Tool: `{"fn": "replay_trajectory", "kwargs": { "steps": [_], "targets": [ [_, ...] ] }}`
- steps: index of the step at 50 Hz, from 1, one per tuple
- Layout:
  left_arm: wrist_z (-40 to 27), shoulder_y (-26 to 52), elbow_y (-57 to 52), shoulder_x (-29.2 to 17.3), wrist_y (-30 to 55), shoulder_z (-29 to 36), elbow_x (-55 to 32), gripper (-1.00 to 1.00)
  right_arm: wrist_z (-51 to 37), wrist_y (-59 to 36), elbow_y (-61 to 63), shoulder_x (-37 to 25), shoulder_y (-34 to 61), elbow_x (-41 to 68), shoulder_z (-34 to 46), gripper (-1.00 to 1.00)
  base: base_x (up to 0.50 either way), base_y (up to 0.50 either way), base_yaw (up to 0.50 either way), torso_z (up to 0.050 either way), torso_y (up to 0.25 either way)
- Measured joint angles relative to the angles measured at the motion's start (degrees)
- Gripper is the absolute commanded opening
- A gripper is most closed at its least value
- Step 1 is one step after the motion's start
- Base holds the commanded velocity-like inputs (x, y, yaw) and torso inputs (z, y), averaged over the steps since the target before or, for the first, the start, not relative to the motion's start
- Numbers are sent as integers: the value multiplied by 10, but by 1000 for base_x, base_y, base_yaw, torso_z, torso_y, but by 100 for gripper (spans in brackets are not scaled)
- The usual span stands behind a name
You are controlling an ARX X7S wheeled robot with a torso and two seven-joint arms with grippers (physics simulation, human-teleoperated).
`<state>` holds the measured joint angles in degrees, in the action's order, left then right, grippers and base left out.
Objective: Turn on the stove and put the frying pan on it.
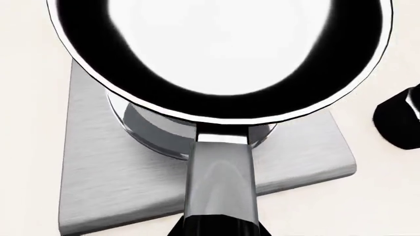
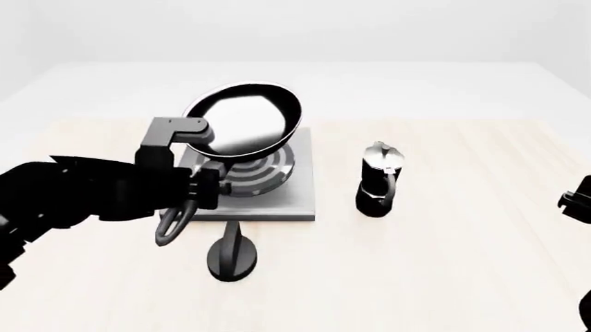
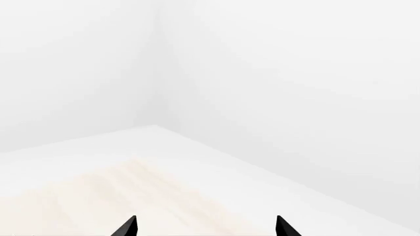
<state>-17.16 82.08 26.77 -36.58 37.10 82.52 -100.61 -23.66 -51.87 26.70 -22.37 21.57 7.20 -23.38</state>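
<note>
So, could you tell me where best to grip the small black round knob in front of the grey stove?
Probably the upright fin on the small black round knob, pinched across its thin faces from above. It stands free on the table, clear of the grey metal stove.

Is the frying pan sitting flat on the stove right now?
No. In the head view the frying pan is tilted and raised above the stove, leaving its ring burner exposed.
</note>
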Motion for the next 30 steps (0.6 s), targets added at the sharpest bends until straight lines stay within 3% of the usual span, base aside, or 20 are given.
{"fn": "replay_trajectory", "kwargs": {
  "steps": [30],
  "targets": [
    [23,-22,71,36,16,30,24,-100,-2,6,-5,1,-1,2,4,100,0,0,0,0,2]
  ]
}}
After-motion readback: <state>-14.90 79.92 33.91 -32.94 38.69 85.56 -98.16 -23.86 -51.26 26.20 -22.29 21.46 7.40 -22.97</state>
